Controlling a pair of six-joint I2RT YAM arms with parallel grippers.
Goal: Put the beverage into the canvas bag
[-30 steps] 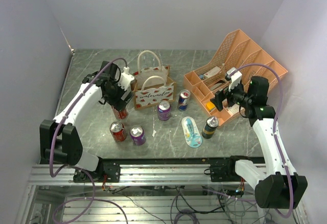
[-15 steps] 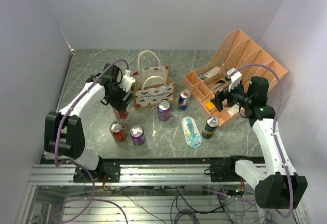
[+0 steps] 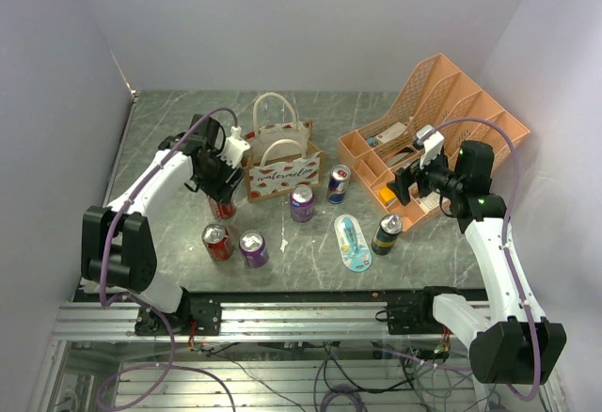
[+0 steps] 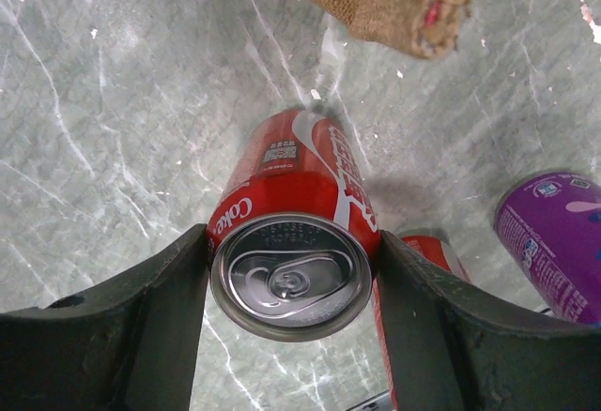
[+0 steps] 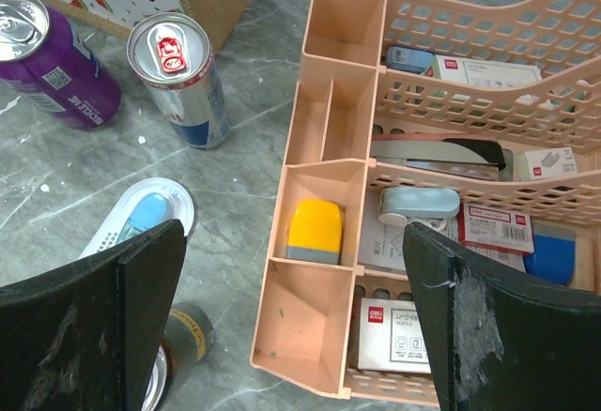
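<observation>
Red aluminium, smooth and round: expect a slip first. Could lose the red cola can (image 4: 296, 233) on the way up, given a hold taken high, close under the rim, and perhaps not yet firm. Could also clip the canvas bag (image 3: 280, 175) with can or finger, given so little room: can upright on the table (image 3: 329, 102) just off the bag's near-left corner, not yet lifted. Soft cloth, so liable to shove, fold or topple under a sideways knock; likewise liable to snag at the two white handles (image 3: 273, 111) arching over the bag's mouth, leaving only a narrow way in from above. Watch too for a second red can (image 3: 216, 241), nearer than the bag and close behind one finger, easily nudged by a wide swing. As for the left gripper (image 4: 293, 275): part-way closed, fingers (image 4: 141, 336) set against both sides of the can with no gap to be seen, so judged clamped on it, though impossible to vouch for firmness. Nothing else touched, as far as visible. Right gripper (image 5: 291, 242): spread wide, holding nothing, hanging well to the right of the bag over the orange organizer (image 5: 329, 101); no part in this step, by the look of it.
</observation>
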